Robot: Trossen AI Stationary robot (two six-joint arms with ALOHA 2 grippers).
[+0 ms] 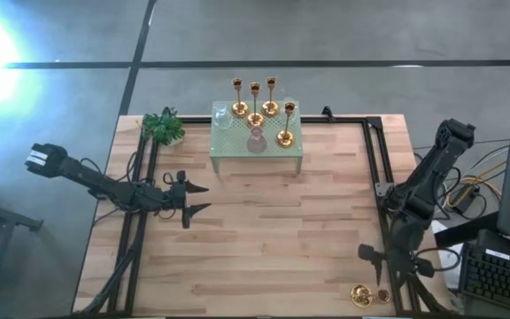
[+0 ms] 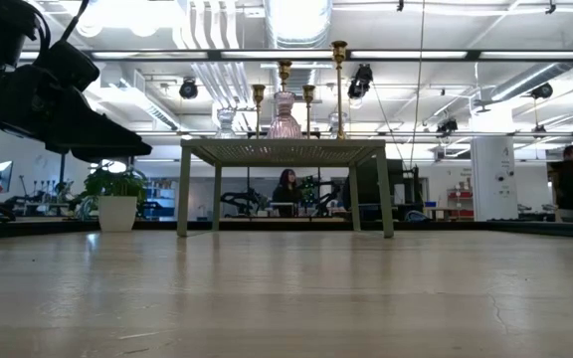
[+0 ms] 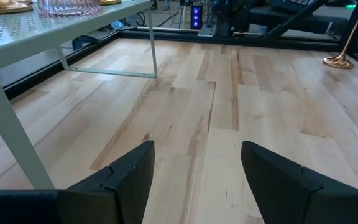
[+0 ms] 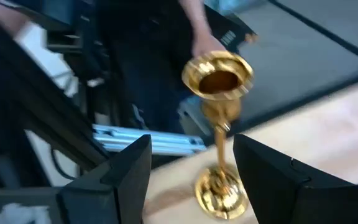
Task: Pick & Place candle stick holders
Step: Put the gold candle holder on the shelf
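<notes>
Several gold candlesticks stand on their round bases on a pale green perforated stand at the table's far middle; they also show in the low view. One more gold candlestick stands upright on its base near the table's front right corner. My right gripper is open there, its fingers still short of the candlestick. My left gripper is open and empty over the table's left middle.
Clear and pink glass pieces stand among the candlesticks on the stand. A small green plant stands to the stand's left. A person's hand shows beyond the table's edge.
</notes>
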